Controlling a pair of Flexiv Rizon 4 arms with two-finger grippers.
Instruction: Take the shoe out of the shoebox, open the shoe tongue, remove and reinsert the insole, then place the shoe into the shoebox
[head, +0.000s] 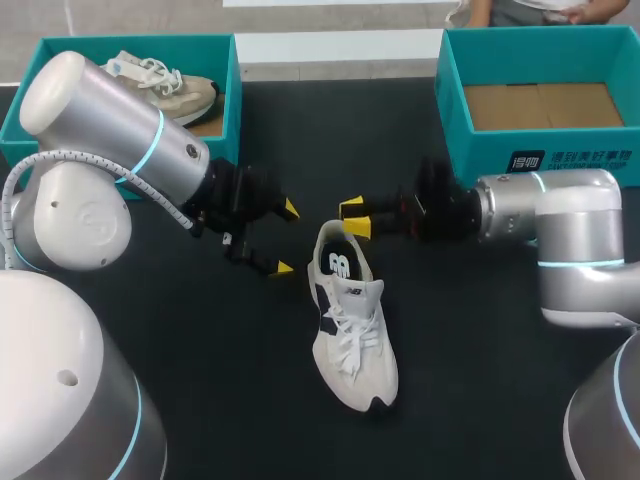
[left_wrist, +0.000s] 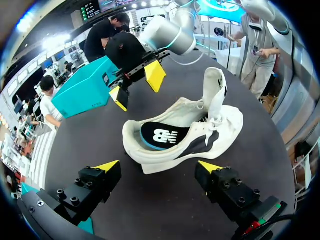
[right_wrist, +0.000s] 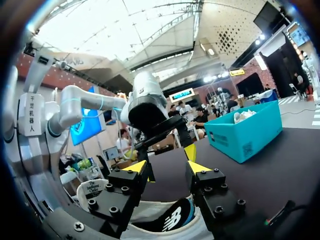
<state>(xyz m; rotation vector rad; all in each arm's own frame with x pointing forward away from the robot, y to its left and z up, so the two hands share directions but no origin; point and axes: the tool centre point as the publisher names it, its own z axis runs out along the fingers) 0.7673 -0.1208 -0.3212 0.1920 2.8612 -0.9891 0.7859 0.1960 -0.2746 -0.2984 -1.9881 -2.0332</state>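
White shoe (head: 352, 325) on black table (head: 210, 390), left end effector (head: 286, 238) spread nearby, right end effector (head: 355, 218) by heel

Two teal cardboard shoeboxes: left shoebox (head: 229, 110), right shoebox (head: 540, 160). Two lace-up fabric sneakers: white sneaker (head: 355, 340), beige sneaker (head: 175, 92). Two yellow-tipped grippers: left gripper (head: 287, 238), right gripper (head: 354, 218).

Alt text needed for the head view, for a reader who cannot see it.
A white sneaker lies on the black table, its heel near the left gripper and right gripper, both open. Behind, the left shoebox holds another shoe; the right shoebox is empty.
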